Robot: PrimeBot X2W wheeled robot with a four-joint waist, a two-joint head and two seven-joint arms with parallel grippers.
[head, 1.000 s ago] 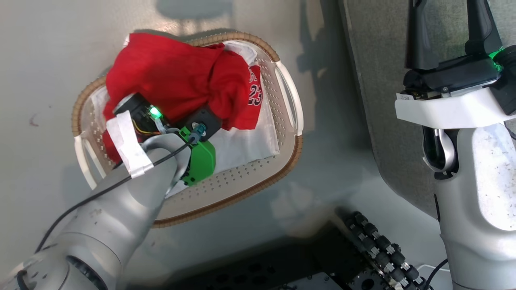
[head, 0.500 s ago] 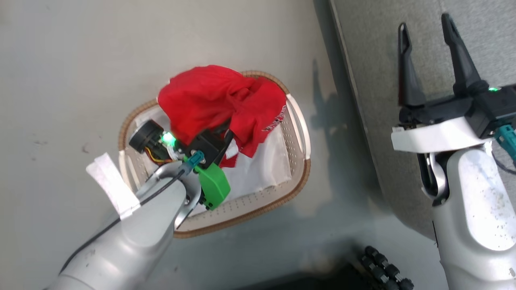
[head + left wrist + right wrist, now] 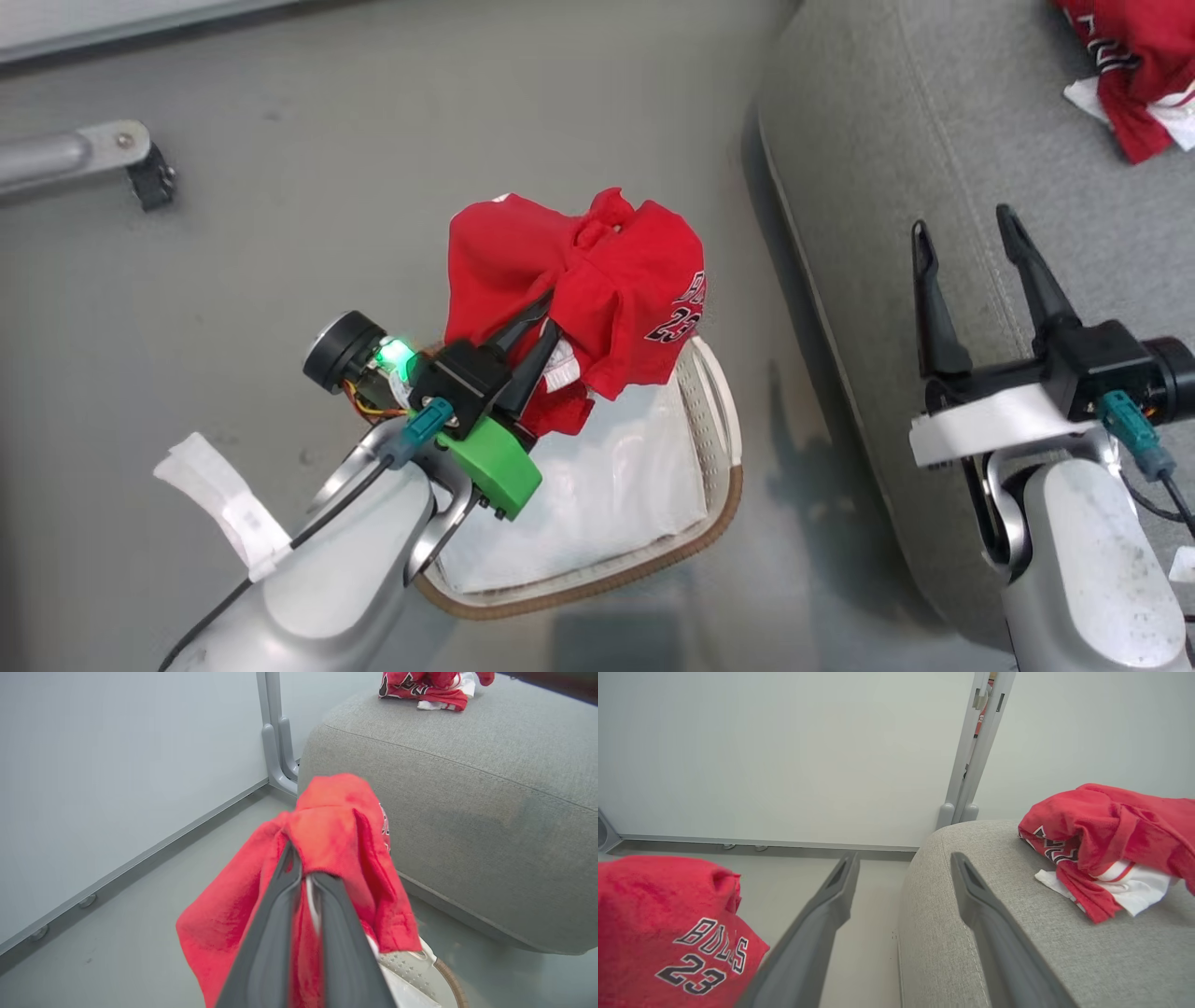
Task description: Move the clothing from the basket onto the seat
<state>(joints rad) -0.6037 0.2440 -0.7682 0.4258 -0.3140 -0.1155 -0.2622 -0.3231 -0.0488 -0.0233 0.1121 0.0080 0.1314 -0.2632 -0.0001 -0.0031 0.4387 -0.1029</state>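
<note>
Starting on the left, the left gripper (image 3: 551, 313) has its two dark fingers pinched almost together on a bunched fold of a red number 23 jersey (image 3: 579, 280). The rest of the cloth flops over and around the fingertips. That is a small bite on a floppy load. I'd say a quick swing could pull the fold out of the pinch and drop the jersey on the grey floor (image 3: 280, 261), short of where it belongs.

A white scrap shows between the fingers in the left wrist view. It looks like a label or trim, though I can't tell for sure.

Below the jersey is the white laundry basket (image 3: 717, 411) with its brown rim. Its white liner (image 3: 607, 495) lies bare inside. From here I can't tell whether the lowest red fold has cleared the liner. If it hasn't, a sideways move could drag the fold over the rim, or tug the light basket along.

Further right is the grey sofa seat (image 3: 896, 187), with a rounded front edge. A carry that runs too low would wipe the hanging cloth against that edge and could strip it from the grip.

The right gripper (image 3: 963, 224) hangs over the front of the seat, fingers spread wide and holding nothing. It looks to be in the likely path, so the arms could meet, or the cloth could catch on a finger.

At the far right, another red jersey (image 3: 1130, 65) already lies on the seat.
</note>
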